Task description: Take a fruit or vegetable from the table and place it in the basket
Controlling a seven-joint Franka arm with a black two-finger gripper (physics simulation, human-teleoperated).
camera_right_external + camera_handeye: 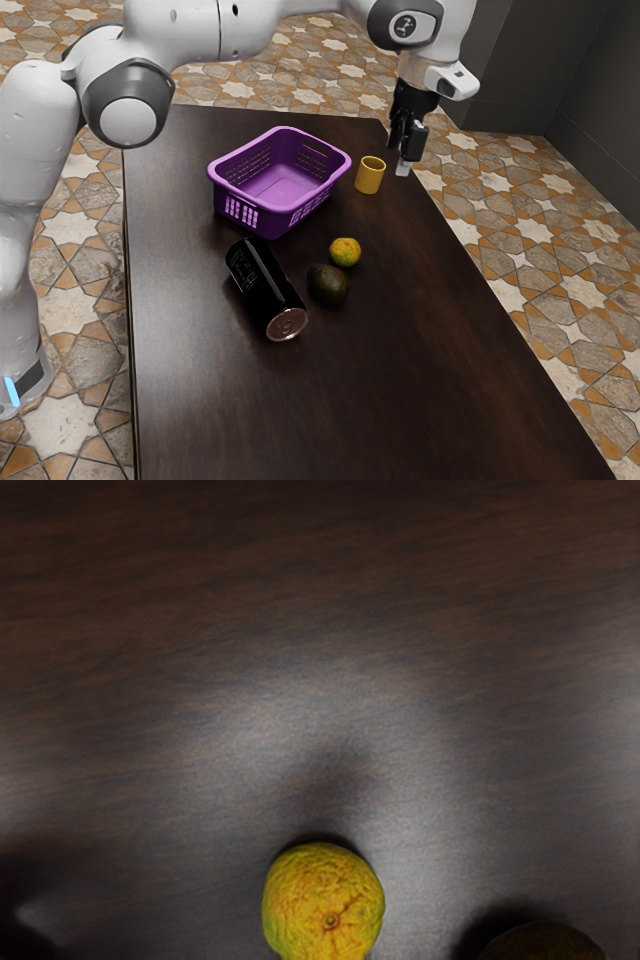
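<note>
In the exterior view, my gripper [405, 163] hangs up in the air, overlapping the table's far right edge; nothing can be seen held in it. A yellow-green citrus fruit [345, 252] rests on the table, with a dark avocado-like fruit [328, 285] right beside it. The purple basket [230, 194] stands upright beyond them, its visible inside bare. From the wrist view, the citrus fruit [322, 900] lies below my hand, close to the lower edge, and part of the dark fruit [545, 942] shows.
A black can [262, 288] lies on its side between the basket and the exterior view's near end of the dark table [350, 400]. A yellow cup [370, 175] stands just beside the basket, toward the exterior view's right.
</note>
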